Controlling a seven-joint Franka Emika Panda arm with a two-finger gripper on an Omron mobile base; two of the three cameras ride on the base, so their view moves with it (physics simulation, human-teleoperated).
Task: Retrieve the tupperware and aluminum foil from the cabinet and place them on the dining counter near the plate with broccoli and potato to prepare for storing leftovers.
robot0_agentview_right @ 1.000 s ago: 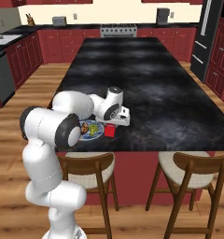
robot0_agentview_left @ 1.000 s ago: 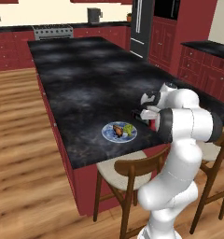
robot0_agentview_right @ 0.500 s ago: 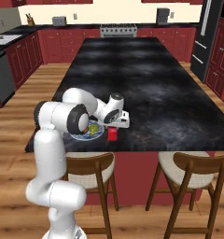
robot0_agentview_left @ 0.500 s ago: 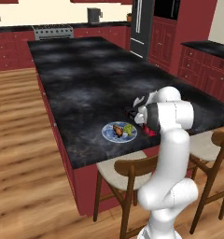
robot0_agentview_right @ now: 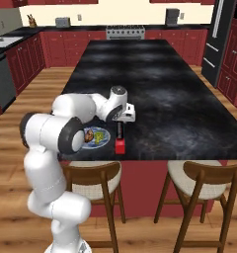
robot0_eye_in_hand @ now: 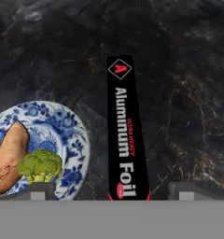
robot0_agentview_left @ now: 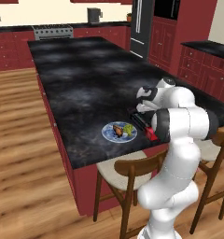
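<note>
The open gripper (robot0_eye_in_hand: 112, 189) is hanging straddling the aluminum foil (robot0_eye_in_hand: 122, 128), whose long axis is running straight ahead beside the plate (robot0_eye_in_hand: 69, 140).

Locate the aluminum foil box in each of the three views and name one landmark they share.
Left base view: aluminum foil right of centre, partly behind the arm.
Right base view: aluminum foil centre, at the counter's near edge.
Hand view: aluminum foil centre, running top to bottom.
Shared landmark: the plate beside it.

Black marbled surface (robot0_eye_in_hand: 179, 70) carrying a blue-patterned plate (robot0_eye_in_hand: 72, 140) at 8 o'clock and, just beside it, a black foil box (robot0_eye_in_hand: 122, 135) lying flat.
</note>
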